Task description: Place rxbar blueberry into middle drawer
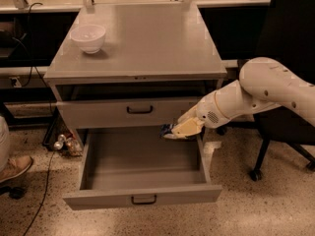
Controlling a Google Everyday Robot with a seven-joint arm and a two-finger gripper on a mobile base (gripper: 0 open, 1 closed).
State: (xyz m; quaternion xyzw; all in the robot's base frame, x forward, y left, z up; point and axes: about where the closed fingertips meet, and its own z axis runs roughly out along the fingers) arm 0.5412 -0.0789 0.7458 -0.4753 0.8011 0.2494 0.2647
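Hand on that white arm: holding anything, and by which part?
The hand holds the rxbar blueberry by the end nearer the arm; its other end pokes out above the middle drawer.
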